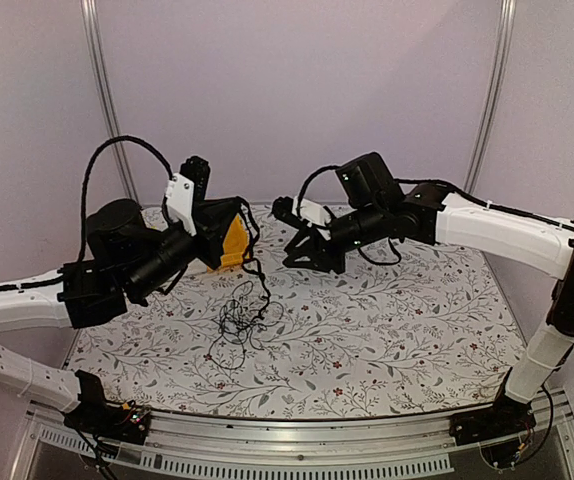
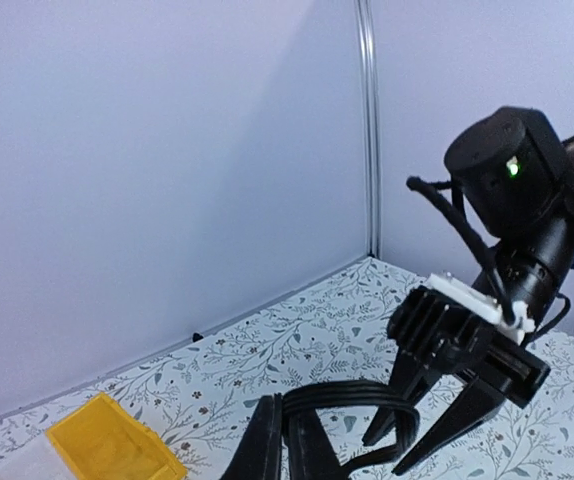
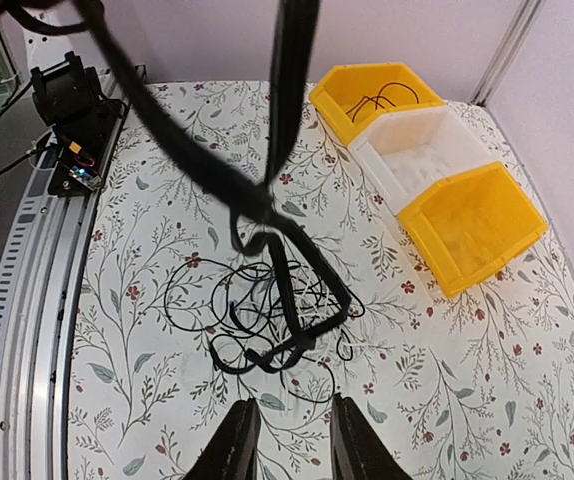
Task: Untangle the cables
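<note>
The cables (image 1: 241,318) lie as a loose tangle of thin black wires on the floral table, also seen in the right wrist view (image 3: 257,310). A flat black cable (image 3: 297,270) hangs in front of the tangle. My left gripper (image 1: 234,204) holds it above the table. In the left wrist view that gripper (image 2: 285,408) is shut on the flat cable (image 2: 367,393), which loops off to the right. My right gripper (image 1: 312,258) is open and empty, hovering above the table right of the tangle. Its fingers (image 3: 237,440) are clear of the tangle, and it also shows in the left wrist view (image 2: 392,455).
Three bins stand in a row at the back of the table: a yellow one holding a thin black wire (image 3: 377,100), a white one (image 3: 422,150) and another yellow one (image 3: 472,225). One yellow bin (image 1: 232,245) sits behind my left gripper. The metal rail (image 3: 37,260) runs along the table's near edge.
</note>
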Available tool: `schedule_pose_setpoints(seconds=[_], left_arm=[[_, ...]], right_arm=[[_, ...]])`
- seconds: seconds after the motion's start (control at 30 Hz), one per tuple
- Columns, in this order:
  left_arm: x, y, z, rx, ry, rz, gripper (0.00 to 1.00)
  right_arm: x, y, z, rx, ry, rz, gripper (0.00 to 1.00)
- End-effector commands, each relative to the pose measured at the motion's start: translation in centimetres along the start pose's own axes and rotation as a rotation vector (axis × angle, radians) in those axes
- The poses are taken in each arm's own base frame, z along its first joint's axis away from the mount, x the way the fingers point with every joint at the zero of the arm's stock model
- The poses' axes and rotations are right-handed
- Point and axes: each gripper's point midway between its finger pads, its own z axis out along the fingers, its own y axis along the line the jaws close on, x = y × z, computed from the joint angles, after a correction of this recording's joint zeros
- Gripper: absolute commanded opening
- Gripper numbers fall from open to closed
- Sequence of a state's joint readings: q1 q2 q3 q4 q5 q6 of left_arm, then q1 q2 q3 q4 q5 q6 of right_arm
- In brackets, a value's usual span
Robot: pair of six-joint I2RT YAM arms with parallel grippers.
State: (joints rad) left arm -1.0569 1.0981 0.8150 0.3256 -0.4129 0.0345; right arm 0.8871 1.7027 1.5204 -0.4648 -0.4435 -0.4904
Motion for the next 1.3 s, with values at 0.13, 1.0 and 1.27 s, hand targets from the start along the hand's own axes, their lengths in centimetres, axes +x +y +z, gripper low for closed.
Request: schedule_pose_setpoints(seconds=[0.13,1.0,1.27], left_arm=[[-8.1,6.9,-2.1,-0.198,-0.078,0.01,0.0],[-3.3,28.4,-8.1,-0.759,0.215,0.081,0.0],[0.3,32.5,-7.7,-0.774,0.24,0.018,0.0]], right_arm=[[2.6,-2.7,-3.5,0.116,-0.011,0.029,0.34],[12.5,-3.5,-5.7,0.153,0.031,0.071,0.51],[13.0,-3.6,-5.6,0.165,0.048,0.046,0.51]])
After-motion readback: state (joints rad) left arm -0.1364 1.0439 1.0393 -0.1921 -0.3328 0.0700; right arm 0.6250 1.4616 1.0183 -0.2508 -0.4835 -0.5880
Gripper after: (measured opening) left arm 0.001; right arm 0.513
